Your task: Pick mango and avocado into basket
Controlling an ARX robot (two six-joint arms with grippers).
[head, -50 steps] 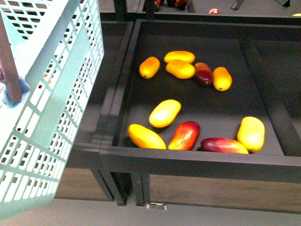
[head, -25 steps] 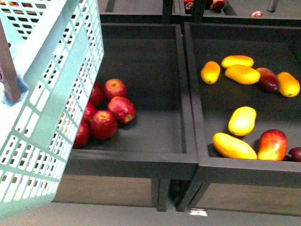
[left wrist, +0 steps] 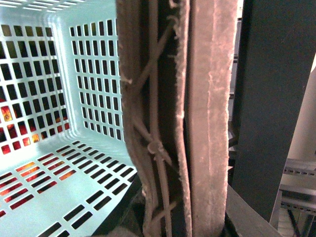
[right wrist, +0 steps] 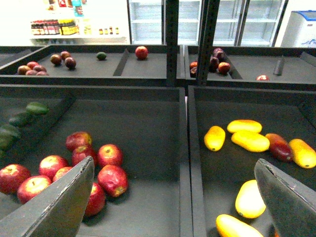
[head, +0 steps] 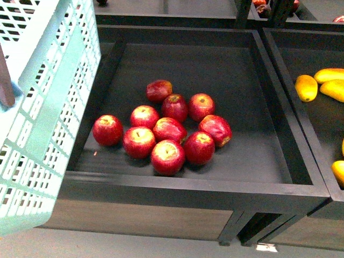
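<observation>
The turquoise basket (head: 48, 107) hangs tilted at the left of the front view. My left gripper (left wrist: 182, 224) is shut on the basket's brown-grey handles (left wrist: 207, 98), and the slotted inside of the basket (left wrist: 89, 163) holds nothing. Yellow mangoes (head: 306, 87) lie in the right bin; the right wrist view shows several more, one of them a mango (right wrist: 251, 199) near my right finger. Dark green avocados (right wrist: 37, 107) lie in a bin at the far left. My right gripper (right wrist: 173, 207) is open above the divider between the apple and mango bins, holding nothing.
Several red apples (head: 161, 131) sit clustered in the middle black bin (head: 177, 183). A raised divider (head: 279, 107) separates it from the mango bin. A back shelf holds more fruit, such as a red apple (right wrist: 141, 52). Dark red mangoes (right wrist: 280, 148) lie among the yellow ones.
The front view has swung left: the mango bin has slid off to the right edge and the apple bin now fills the centre. The basket stays at the left.
</observation>
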